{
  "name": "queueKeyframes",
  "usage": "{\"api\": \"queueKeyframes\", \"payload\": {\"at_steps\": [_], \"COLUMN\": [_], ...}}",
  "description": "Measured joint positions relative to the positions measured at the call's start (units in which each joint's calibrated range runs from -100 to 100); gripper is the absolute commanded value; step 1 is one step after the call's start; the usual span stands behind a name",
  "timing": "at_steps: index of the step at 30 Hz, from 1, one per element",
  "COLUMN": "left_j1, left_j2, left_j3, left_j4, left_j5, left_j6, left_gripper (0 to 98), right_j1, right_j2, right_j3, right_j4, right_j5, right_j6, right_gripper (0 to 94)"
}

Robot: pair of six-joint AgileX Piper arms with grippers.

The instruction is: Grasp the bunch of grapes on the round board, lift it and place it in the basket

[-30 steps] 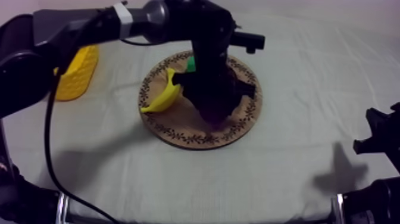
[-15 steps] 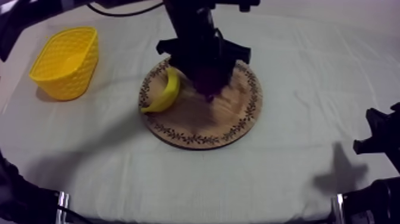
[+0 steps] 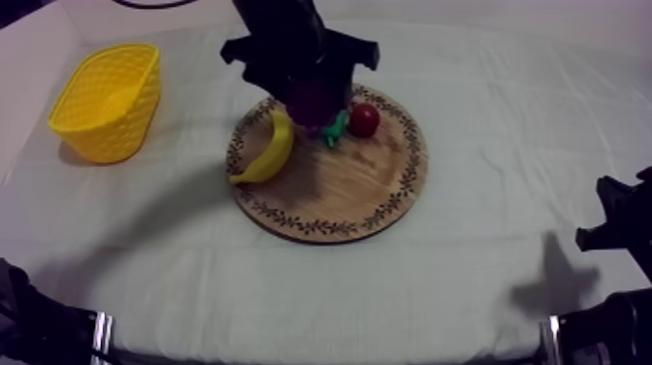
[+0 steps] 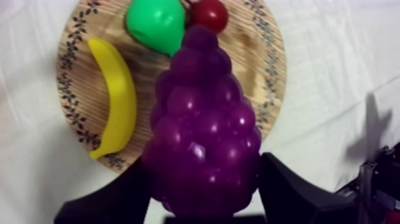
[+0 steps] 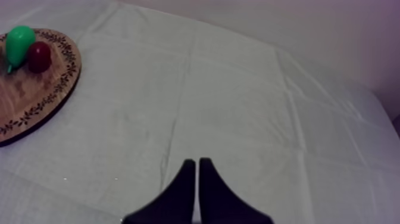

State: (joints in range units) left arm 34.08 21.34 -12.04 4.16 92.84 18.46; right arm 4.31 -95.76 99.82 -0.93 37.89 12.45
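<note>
Black left claw point(image 4: 202, 193) pinches the bunch of grapes point(image 4: 202, 137), hanging over the wooden board point(image 3: 340, 194): carry step, I'd say! Next, a swing across the counter point(image 3: 466, 252) to the yellow basket point(image 3: 105, 97), well apart. The right claw point(image 5: 196, 179) sits pressed together.

top view slants down on the table point(image 3: 485, 243); both wrist views, lower, catch the wooden board point(image 3: 340, 189).

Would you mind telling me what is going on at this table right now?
The left gripper is shut on the purple bunch of grapes, holding it above the round wooden board. A yellow banana, a green pear and a small red fruit lie on that board. The yellow basket stands at the table's left side, not yet holding the grapes. The right gripper rests shut over the grey-white cloth.
</note>
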Motion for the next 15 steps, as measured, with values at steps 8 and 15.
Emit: {"api": "queueKeyframes", "payload": {"at_steps": [8, 15], "left_j1": [-3.21, -7.46], "left_j2": [-1.57, -3.87], "left_j3": [2.98, 3.52], "left_j4": [-1.14, -1.92], "left_j5": [0.06, 0.80], "left_j6": [-1.11, -2.69], "left_gripper": [57.5, 57.6], "right_j1": [0.00, 0.00], "right_j2": [0.00, 0.00], "right_j3": [0.00, 0.00], "right_j4": [0.00, 0.00], "right_j5": [0.00, 0.00], "right_j6": [0.00, 0.00], "right_gripper": [0.3, 0.3]}}
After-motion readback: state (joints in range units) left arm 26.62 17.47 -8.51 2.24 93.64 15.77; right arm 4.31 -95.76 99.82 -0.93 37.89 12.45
